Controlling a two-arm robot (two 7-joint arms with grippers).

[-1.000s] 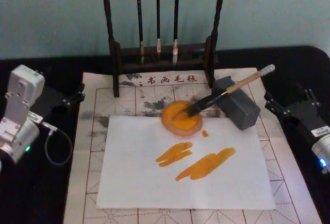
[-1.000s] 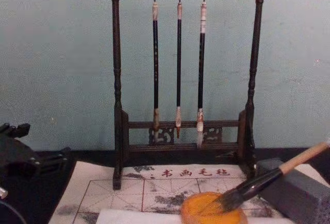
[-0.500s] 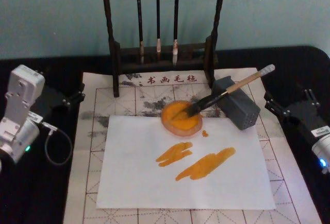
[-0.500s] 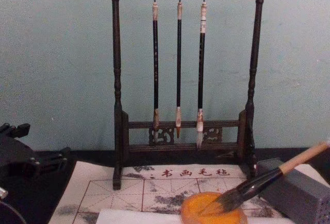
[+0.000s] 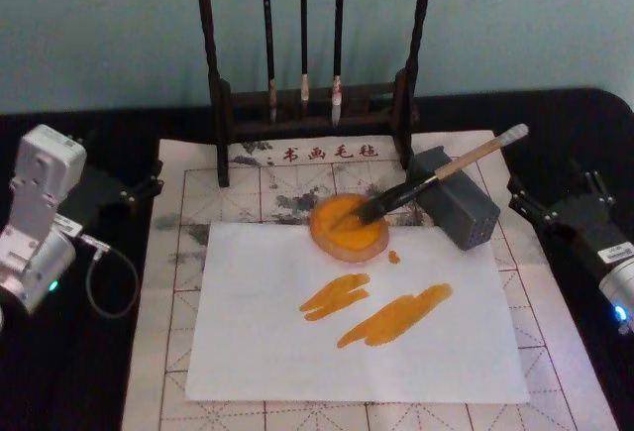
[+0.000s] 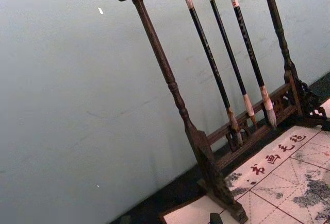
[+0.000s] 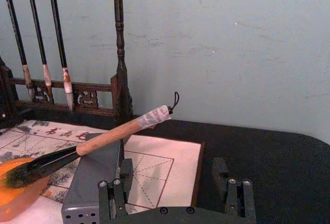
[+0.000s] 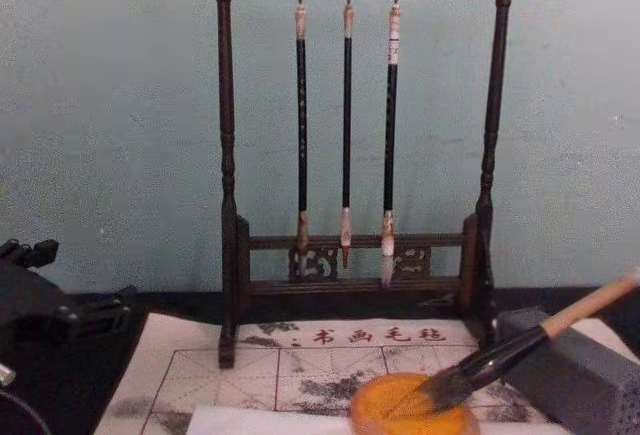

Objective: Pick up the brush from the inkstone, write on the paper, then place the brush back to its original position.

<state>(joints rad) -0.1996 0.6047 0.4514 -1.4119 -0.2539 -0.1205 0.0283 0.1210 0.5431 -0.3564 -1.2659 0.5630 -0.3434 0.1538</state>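
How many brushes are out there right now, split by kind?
Thick tan-handled brush, resting on the grey block, bristles in the orange dish: 1
Thin black brushes hanging on the rack: 3
Total: 4

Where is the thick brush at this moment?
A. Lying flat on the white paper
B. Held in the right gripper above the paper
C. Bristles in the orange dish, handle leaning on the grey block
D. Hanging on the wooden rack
C: the brush has its bristles in the orange dish and its handle propped on the grey block, with the right gripper apart from it.
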